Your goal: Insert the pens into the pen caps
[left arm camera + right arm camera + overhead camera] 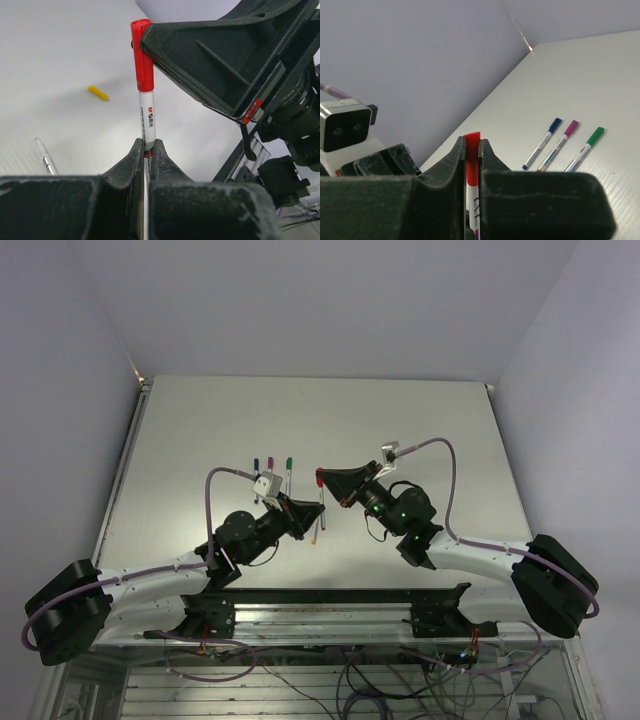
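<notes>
Gripping one pen (146,115) at both ends, mid-frame overhead.
Left end effector (148,146) clamped on barrel; right end effector (472,142) clamped on red cap (142,55) over pen tip. Yellow cap (98,92) loose on table (50,45), left; capped pens (563,137) lying at left.

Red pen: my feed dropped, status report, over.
Left gripper shut on red pen. Right gripper shut on red cap, cap over pen's end. Nothing in the way; yellow cap loose on table.

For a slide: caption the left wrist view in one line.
Left gripper grips a pen, right gripper holds its red cap; yellow cap lies on table.
</notes>
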